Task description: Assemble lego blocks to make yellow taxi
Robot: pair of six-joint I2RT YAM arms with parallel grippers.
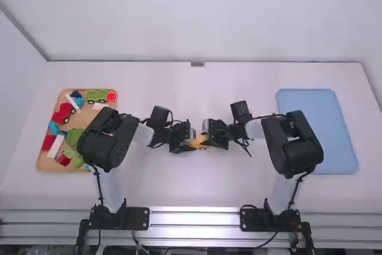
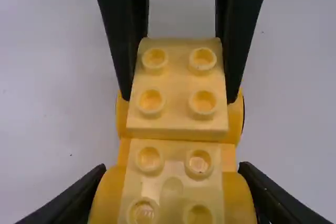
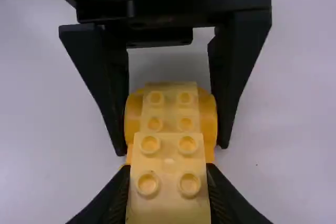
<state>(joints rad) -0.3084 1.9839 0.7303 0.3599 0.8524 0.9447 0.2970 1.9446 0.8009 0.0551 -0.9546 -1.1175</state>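
Observation:
At the table's middle, my left gripper (image 1: 188, 142) and my right gripper (image 1: 209, 138) meet around a small yellow assembly (image 1: 197, 141). In the left wrist view, the left gripper (image 2: 172, 174) is shut on the sides of the yellow car body (image 2: 172, 182), which has rounded fenders and studs. The right gripper's fingers flank a yellow brick (image 2: 178, 85) at the body's other end. In the right wrist view, the right gripper (image 3: 168, 174) is shut on that brick (image 3: 169, 163), studs up; the body (image 3: 170, 111) lies beyond it between the left fingers. The brick's underside is hidden.
A wooden tray (image 1: 42, 162) at the left holds several loose red, green, blue and white pieces. At the right lies a blue tray (image 1: 316, 129). Both arms reach inward over the white table (image 1: 197, 189).

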